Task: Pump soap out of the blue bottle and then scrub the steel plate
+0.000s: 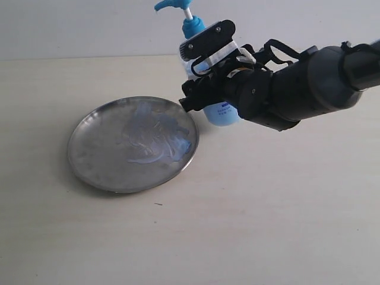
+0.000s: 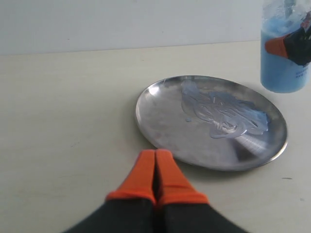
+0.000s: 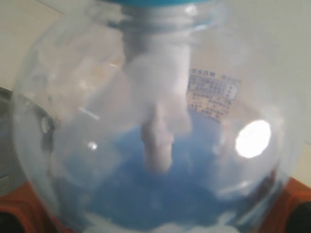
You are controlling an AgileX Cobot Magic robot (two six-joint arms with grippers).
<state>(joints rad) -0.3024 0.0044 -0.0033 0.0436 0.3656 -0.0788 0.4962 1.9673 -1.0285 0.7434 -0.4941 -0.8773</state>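
Observation:
The blue bottle (image 1: 221, 114) is held tilted off the table by the steel plate's back right rim, its pump head (image 1: 173, 5) up. My right gripper (image 1: 200, 95) is closed round the bottle's body, and an orange finger (image 2: 278, 46) presses on its side. In the right wrist view the bottle (image 3: 155, 121) fills the frame between the gripper's (image 3: 155, 216) orange pads. Pale blue soap (image 1: 154, 139) is smeared over the plate's middle. My left gripper (image 2: 155, 158) is shut on nothing, just short of the plate's rim (image 2: 160, 116); it is out of the exterior view.
The plate rests on a pale wooden tabletop (image 1: 267, 208), with a white wall (image 1: 71, 27) behind its far edge. The right arm (image 1: 309, 83) reaches in from the right, above the table.

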